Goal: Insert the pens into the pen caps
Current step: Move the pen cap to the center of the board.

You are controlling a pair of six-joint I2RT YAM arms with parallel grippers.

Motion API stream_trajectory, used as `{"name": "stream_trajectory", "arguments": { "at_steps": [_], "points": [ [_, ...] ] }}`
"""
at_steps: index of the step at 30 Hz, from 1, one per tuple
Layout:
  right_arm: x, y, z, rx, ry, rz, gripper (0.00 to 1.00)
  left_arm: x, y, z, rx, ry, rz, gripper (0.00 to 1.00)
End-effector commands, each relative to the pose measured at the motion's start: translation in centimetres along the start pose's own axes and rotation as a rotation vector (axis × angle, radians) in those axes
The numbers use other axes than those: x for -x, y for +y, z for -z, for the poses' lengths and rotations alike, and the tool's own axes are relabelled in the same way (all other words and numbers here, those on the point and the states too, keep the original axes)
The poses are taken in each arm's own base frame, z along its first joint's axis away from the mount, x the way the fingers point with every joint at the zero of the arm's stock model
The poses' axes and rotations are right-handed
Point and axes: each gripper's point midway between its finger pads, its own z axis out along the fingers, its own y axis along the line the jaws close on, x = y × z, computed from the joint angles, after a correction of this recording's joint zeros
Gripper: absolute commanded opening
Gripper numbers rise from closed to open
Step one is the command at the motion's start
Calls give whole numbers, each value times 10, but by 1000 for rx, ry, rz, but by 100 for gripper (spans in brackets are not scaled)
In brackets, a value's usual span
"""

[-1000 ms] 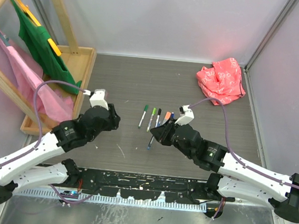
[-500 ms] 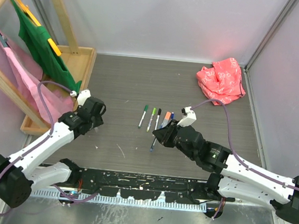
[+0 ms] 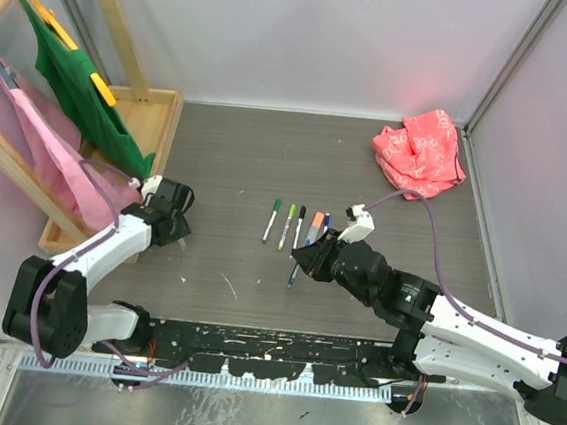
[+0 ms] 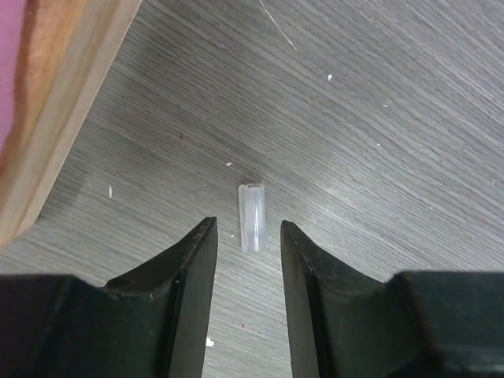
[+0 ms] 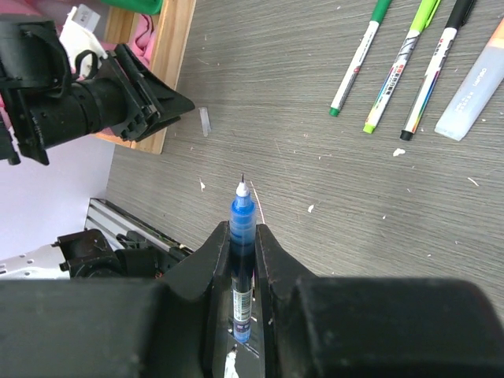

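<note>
Straddles 1 clear cap (image 4: 252,216) on the surface (image 4: 378,94) with released left pincer (image 4: 246,224) — long axis parallel to the fingers (image 4: 189,268), nearest this arm. Clenches pen (image 5: 242,211) in right pincer (image 5: 242,230) — tip toward cap, well apart.

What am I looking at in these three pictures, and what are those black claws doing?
Two robot arms bolted to a table. The wide picture looks down from above: left arm, right arm. The other two come from a camera on each wrist. The left pincer is open, tips either side of a small clear cap lying on the table. The right pincer is shut on a blue pen. More pens lie in a row mid-table; a red cloth sits in the far right corner.
</note>
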Motion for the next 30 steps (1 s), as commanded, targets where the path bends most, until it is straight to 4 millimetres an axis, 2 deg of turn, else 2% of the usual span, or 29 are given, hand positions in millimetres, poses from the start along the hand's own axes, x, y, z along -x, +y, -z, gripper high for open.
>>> {"name": "stream_trajectory", "arguments": {
  "at_steps": [1, 10, 21, 26, 28, 30],
  "points": [
    [11, 9, 5, 33, -37, -9, 0, 2, -13, -15, -47, 15, 17, 39],
    [14, 10, 7, 36, -45, -14, 0, -7, -7, -38, -4, 59, 26, 39],
    [13, 10, 7, 33, -37, -8, 0, -20, -6, -51, -9, 106, 34, 32],
    [13, 8, 7, 31, -41, -10, 0, -31, -6, -50, -25, 140, 38, 24],
    [12, 7, 7, 29, -41, -12, 0, -34, -4, -47, -32, 144, 48, 25],
    [12, 6, 7, 26, -41, -15, 0, -35, -5, -42, -53, 142, 63, 30]
  ]
}}
